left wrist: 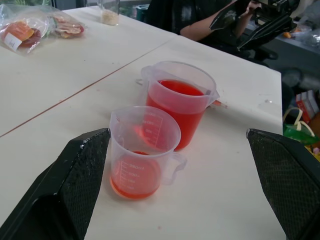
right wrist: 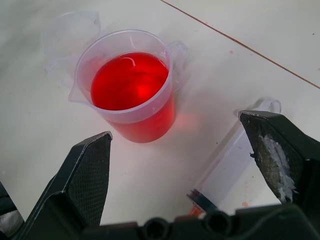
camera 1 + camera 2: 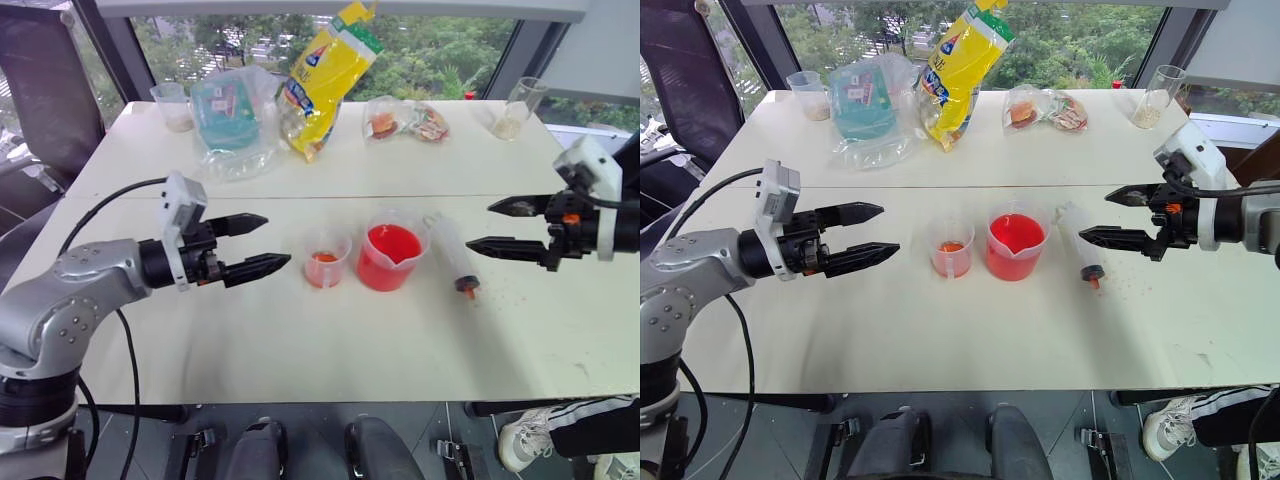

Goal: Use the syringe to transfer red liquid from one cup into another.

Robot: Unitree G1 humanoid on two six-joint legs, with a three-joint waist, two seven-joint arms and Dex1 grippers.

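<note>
On a smooth white counter (image 3: 300, 350) by a window, a clear spouted beaker (image 3: 391, 257) of red liquid (image 3: 392, 244) stands mid-counter, a smaller clear cup (image 3: 326, 258) with an orange-red bottom just beside it. The clear plastic syringe (image 3: 455, 258) lies flat near the beaker's other side. The left gripper (image 3: 262, 245) and right gripper (image 3: 484, 226) hover apart, jaws spread, holding nothing. Crinkled bags (image 3: 320, 75) crowd the far edge.

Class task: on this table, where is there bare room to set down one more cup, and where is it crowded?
Bare: the table's near strip in front of the small cup, beaker and syringe. Crowded: the far edge, around the yellow bag and the packets.
</note>
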